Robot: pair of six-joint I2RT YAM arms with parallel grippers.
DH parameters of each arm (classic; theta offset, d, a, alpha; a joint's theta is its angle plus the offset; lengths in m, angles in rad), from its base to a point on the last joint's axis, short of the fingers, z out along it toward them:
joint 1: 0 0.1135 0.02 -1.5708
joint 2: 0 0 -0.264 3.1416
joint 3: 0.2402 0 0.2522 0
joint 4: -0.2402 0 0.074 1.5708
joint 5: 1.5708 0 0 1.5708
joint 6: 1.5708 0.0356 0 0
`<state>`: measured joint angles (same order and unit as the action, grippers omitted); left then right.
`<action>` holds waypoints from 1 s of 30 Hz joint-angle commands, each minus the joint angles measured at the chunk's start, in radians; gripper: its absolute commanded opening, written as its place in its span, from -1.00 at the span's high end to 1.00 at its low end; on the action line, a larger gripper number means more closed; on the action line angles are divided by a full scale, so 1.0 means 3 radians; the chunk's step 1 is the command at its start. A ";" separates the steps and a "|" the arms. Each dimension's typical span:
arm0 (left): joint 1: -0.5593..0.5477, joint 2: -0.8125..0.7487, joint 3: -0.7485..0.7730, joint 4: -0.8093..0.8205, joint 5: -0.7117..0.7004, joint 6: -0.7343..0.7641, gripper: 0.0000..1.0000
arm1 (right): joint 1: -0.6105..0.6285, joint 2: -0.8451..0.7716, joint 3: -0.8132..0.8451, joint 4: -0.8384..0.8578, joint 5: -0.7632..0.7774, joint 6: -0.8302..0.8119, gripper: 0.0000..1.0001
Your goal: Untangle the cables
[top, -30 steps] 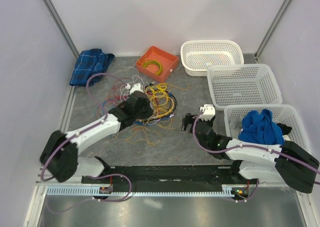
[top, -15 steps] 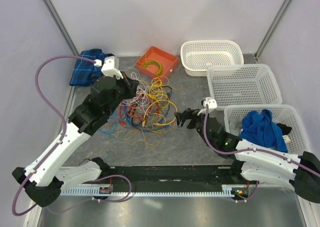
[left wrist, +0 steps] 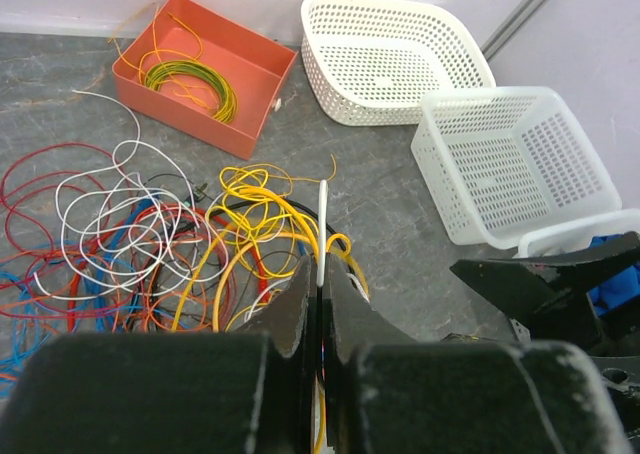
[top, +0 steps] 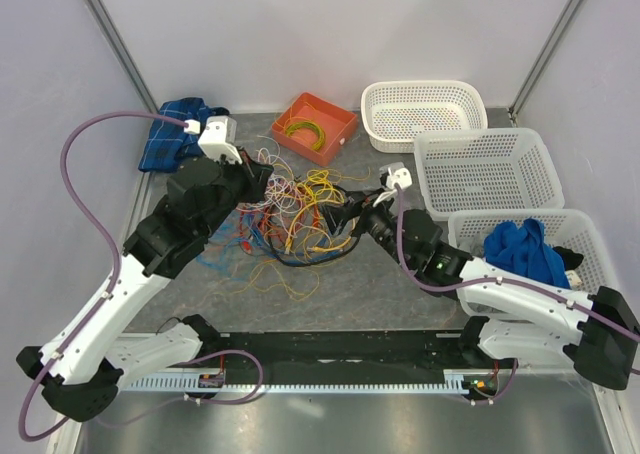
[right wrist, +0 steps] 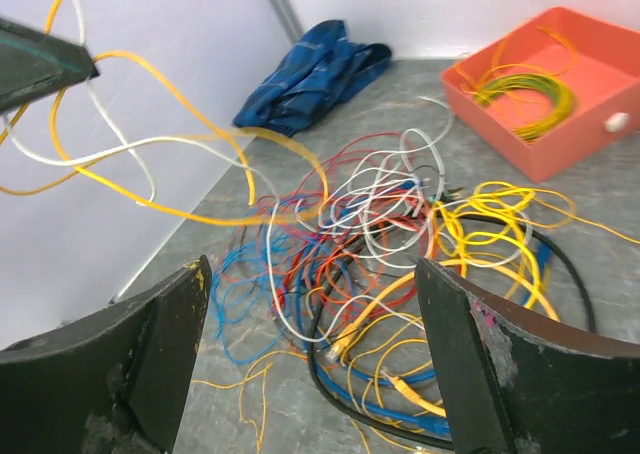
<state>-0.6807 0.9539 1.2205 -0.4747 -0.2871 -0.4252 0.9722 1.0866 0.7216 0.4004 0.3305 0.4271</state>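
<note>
Yellow, red, blue, white cables [top: 295, 224] tangled on grey surface [top: 400, 289]. My left end effector [left wrist: 320, 279] clamps white and yellow strands; right end effector [right wrist: 310, 274] gapes wide, empty, at tangle's edge.

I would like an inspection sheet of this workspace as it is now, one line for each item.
Surface: grey mottled table, no spill seen.
Job's things: tangled thin wires of yellow, red, blue, white and black, heaped centre-left.
Clutter: orange plastic tray holding a yellow-green wire coil; dark blue checked cloth rear left; three white perforated plastic baskets, the nearest holding a bright blue cloth.
Grippers: left tool shut on white and yellow wires; right tool open, holding nothing.
Cables: purple robot hoses along both arms.
Surroundings: pale walls; nothing else seen.
</note>
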 commanded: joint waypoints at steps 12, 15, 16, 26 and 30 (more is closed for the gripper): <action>-0.0011 -0.0055 0.0058 0.0038 0.0144 0.0159 0.96 | 0.0154 0.0305 0.0264 0.0338 -0.0810 -0.0431 -0.72; -0.0011 -0.0025 0.0063 0.0033 0.0195 0.0134 0.97 | 0.0257 0.0422 0.0351 0.0292 -0.0663 -0.0549 -0.73; -0.0011 -0.0025 0.0063 0.0038 0.0210 0.0119 0.96 | 0.0282 0.0483 0.0371 0.0281 -0.0576 -0.0610 -0.74; -0.0011 -0.0050 0.0032 0.0013 0.0292 0.0052 0.96 | 0.0293 0.0893 0.0627 0.0378 -0.0218 -0.0739 -0.03; -0.0011 -0.0066 -0.0008 -0.0003 0.0180 0.0072 0.96 | 0.0293 0.0725 0.0576 0.0338 -0.0084 -0.0718 0.55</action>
<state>-0.6811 0.9466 1.2198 -0.4828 -0.2230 -0.4107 1.0592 1.3560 0.8600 0.4595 0.2489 0.2127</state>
